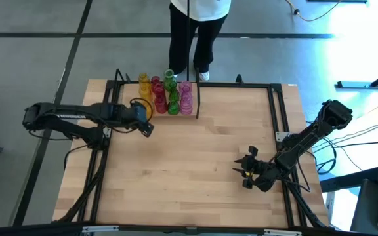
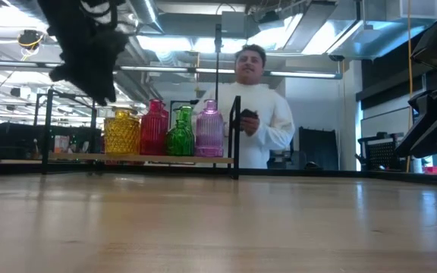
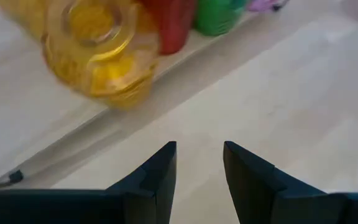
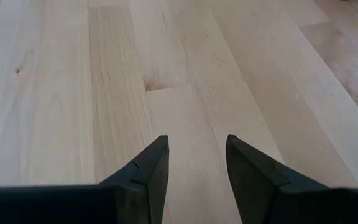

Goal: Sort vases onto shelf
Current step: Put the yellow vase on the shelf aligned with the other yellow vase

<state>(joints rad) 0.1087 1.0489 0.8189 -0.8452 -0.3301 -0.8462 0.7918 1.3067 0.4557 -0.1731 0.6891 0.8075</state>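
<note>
Nearest you, the right gripper (image 1: 247, 172) hangs over the bare wooden surface (image 1: 189, 170) at its right side, well apart from anything else. In its wrist view the two dark fingers (image 4: 148, 171) stand apart with only wood grain between them, so its jaws are open and hold nothing.

Farther in, the left gripper (image 1: 148, 128) sits at the left side of the surface, just beside the shelf (image 1: 126, 98) at the far edge. Its jaws are open too, with bare wood showing in the gap between the fingers (image 3: 160, 168). A yellow vase (image 3: 101, 53) stands just beyond the fingertips, on the shelf board, not touching them.

On the shelf you see the vases (image 2: 165, 130) grouped upright and close together: yellow at the left end, then red (image 2: 154, 127), green (image 2: 180, 133) and pink (image 2: 209, 129), with the pink one nearest the black upright divider (image 2: 235, 136). From above, the cluster looks more than one row deep.

Beyond the surface a person (image 2: 260, 114) in a white top stands facing the shelf, holding a small dark object in one hand.
</note>
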